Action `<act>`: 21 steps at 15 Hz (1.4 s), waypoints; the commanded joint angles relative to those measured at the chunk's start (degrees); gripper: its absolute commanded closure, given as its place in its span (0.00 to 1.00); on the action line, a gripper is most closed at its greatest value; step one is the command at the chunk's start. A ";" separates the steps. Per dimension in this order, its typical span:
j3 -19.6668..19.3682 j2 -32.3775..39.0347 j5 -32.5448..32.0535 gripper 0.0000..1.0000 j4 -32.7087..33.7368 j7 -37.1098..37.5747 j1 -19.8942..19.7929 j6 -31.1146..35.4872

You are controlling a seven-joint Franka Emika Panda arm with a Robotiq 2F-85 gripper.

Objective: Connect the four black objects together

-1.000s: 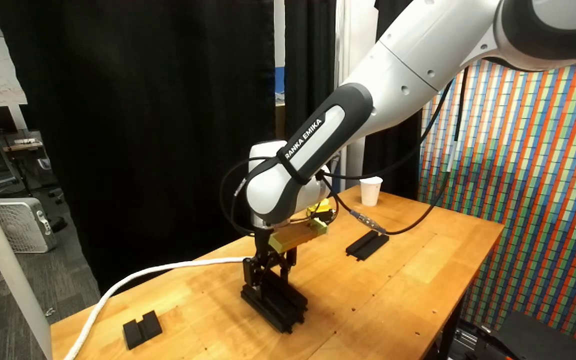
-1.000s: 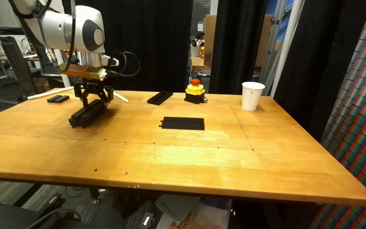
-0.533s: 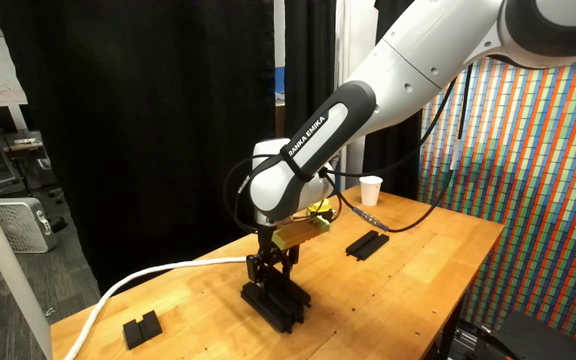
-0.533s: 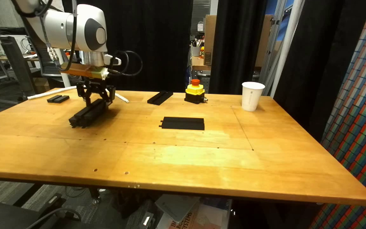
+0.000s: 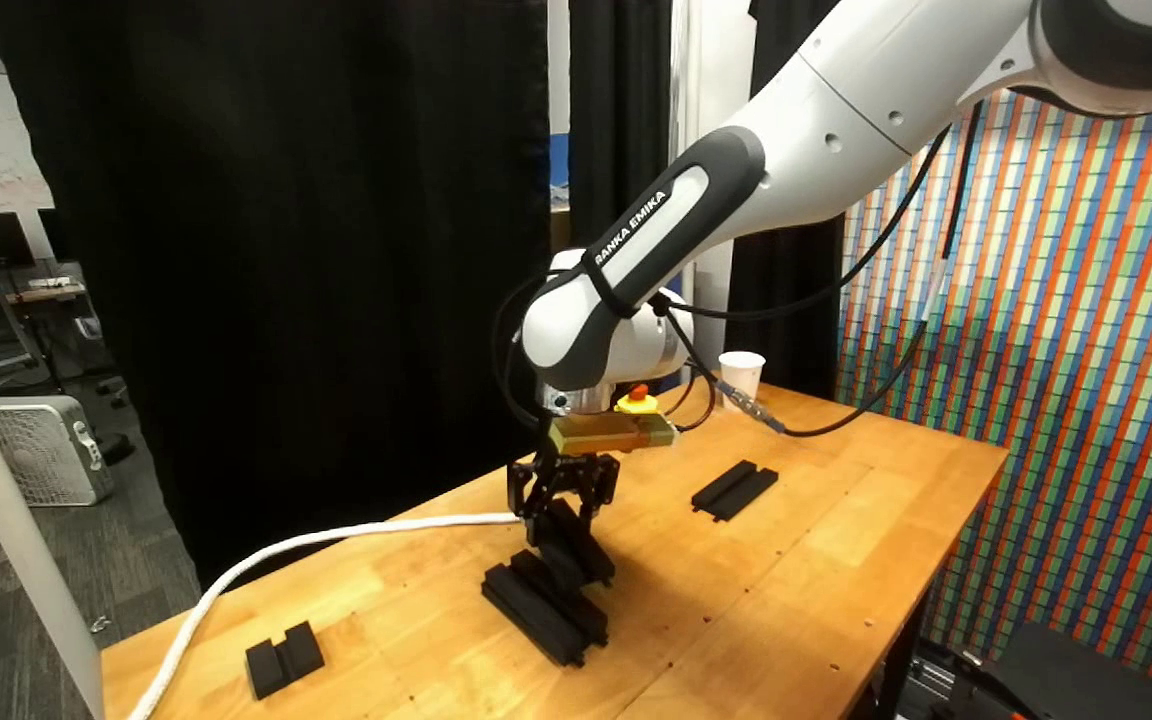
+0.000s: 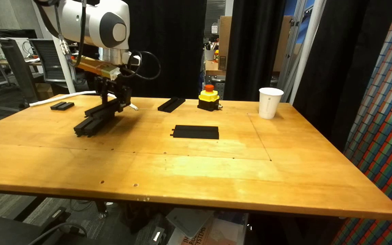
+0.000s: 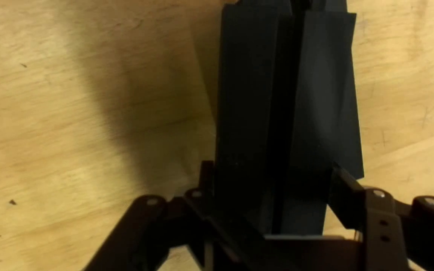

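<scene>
In an exterior view the white Franka Panda arm point(image 5: 806, 150) extended from the right edge and slanted down leftward, its rounded wrist point(image 5: 576, 325) bent so that the gripper point(image 5: 560, 524) pointed at the wooden table point(image 5: 856, 560). In an exterior view, where the arm entered at the left, the silver flange point(image 6: 112, 56) and the gripper under it leaned a little off vertical. The two fingers point(image 7: 344, 199) were clamped across the sides of a grooved black bar point(image 7: 245, 94), which was raised from the tabletop. Beneath it a lower grooved bar point(image 5: 536, 615) lay on the table; in the wrist view an edge of this one showed past the held bar's right side. Whether the two touched could not be told.

Right of this pair, in an exterior view, lay two more black bars, well apart from it: a far slanted bar point(image 6: 171, 104) and a near pronged bar point(image 6: 196, 132), its two prongs at the left end. A yellow-and-black emergency stop point(image 6: 209, 96) stood right of the far one, and a white paper cup point(image 6: 271, 103) at the far right. In an exterior view a small notched black block point(image 5: 284, 660) lay at the near left, near a white cable point(image 5: 376, 527).
</scene>
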 commanded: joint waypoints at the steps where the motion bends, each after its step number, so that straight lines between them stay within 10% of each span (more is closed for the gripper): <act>1: -0.65 -3.14 4.38 0.53 -2.70 6.16 -0.49 3.39; 21: -9.20 -12.60 -6.64 0.53 -20.47 67.12 2.67 18.67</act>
